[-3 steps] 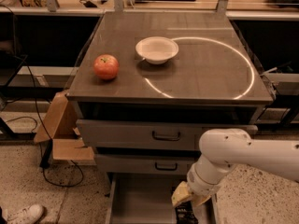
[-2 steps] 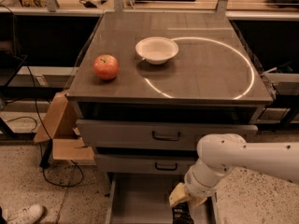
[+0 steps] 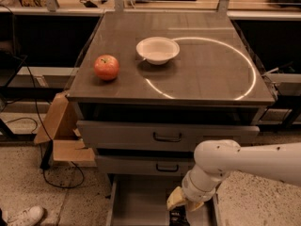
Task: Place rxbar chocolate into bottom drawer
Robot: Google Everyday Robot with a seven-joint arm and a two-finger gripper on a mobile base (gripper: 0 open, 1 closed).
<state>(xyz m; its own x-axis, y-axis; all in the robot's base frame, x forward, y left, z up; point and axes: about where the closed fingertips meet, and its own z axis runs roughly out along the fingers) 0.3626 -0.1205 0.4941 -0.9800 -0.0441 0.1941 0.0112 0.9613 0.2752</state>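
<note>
- Leftward and a little lower — that is how the claw and the bend of the arm have shifted since a second ago; the bar has moved left too, and nothing else has moved.
- The white arm reaches in from the right edge and bends down in front of the cabinet, ending in the tan claw over the right part of the bottom drawer.
- The bottom drawer is pulled out, and its grey floor shows bare to the left of the claw.
- The bar is a small dark shape right under the claw, at the lower edge of the view and within the drawer's outline.
- I cannot tell whether the claw is clenched on the bar or has released it, nor whether the bar rests on the drawer floor.
- Above, the middle drawer and the top drawer are pushed in, each with a dark handle.
- On the worktop a red apple sits near the front left and a white bowl stands upright behind it to the right, the two apart.
- A bright ring of reflected light curves across the worktop's right half.
- Left of the cabinet an open cardboard box leans on the floor, with a black cable trailing past it — a white shoe shows in the bottom left corner.
</note>
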